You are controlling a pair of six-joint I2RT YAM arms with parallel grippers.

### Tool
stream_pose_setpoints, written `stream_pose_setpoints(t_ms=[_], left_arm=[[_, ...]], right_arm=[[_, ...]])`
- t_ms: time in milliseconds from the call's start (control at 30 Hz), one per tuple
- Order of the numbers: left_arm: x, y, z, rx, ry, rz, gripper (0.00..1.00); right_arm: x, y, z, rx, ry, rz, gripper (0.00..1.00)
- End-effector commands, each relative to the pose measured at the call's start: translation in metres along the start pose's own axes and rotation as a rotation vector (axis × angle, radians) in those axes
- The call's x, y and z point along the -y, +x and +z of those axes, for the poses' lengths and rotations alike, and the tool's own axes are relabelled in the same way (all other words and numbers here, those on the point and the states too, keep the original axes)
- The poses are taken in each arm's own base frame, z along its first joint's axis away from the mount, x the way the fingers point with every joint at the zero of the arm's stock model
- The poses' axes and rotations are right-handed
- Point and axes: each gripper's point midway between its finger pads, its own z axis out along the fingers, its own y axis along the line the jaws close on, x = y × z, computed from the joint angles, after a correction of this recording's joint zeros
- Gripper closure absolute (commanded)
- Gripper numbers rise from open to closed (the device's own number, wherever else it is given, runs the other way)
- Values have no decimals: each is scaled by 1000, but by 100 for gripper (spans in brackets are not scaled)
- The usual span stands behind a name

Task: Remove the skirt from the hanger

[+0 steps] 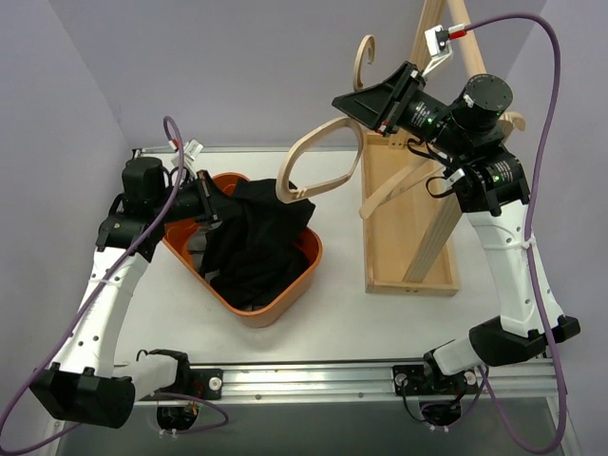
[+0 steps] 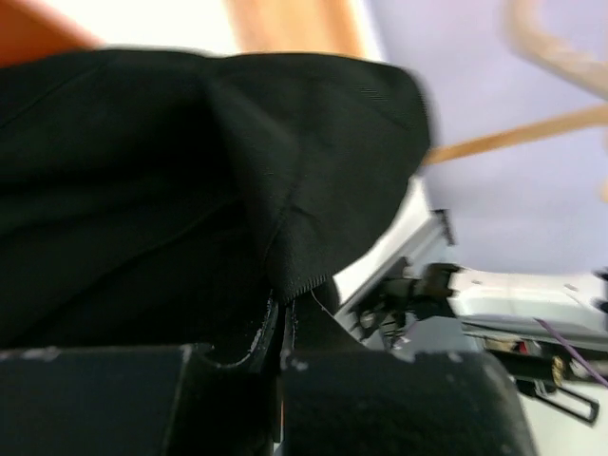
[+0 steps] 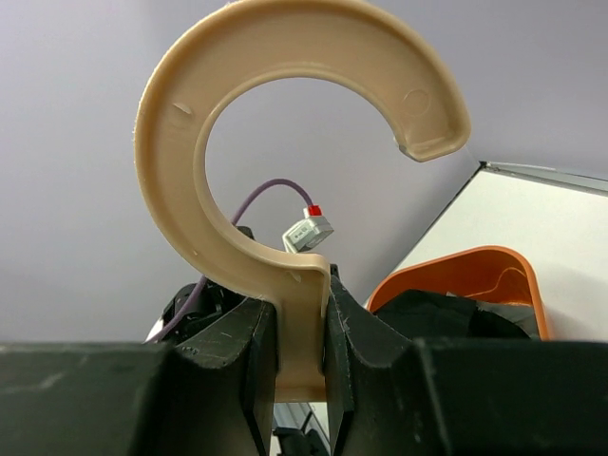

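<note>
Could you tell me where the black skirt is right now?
In the top view, the black skirt lies heaped in the orange basket left of centre, one edge pinched by the left gripper, near the hanger that the right gripper holds.

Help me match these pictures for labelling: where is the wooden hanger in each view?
Top external: upper centre, the hanger in the right gripper, above the orange bin.
Left wrist: not clearly in it; a blurred pale curve top right may be it.
Right wrist: its hook fills the centre, stem between the fingers.
Shared landmark: the black skirt.
</note>
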Motion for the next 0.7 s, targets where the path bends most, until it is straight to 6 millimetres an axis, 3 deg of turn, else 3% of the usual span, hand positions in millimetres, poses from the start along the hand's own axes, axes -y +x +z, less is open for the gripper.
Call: stream_pose_setpoints(t_ms=[0,33,200,467,600,667], left_arm=[[-50,22,-22,-81,-289,2,98],[-68,29,-27,-118,-375,1,98],[-101,33,-28,-192,-520,13,98],[-137,39,23,-285,-594,34,98],[-174,70,57,-436,-667,25,98],[-190,83,63,-506,-702,20,98]], right_arm=[[-27,-11,-15,36,-74,-62,100],[-25,-10,-14,34,-69,-62,100],[-23,-9,-12,30,-67,-46,100],[-15,-4,-9,19,-50,-16,100],[-11,0,-11,11,-32,-8,100],[-4,4,-11,-5,-8,2,100]])
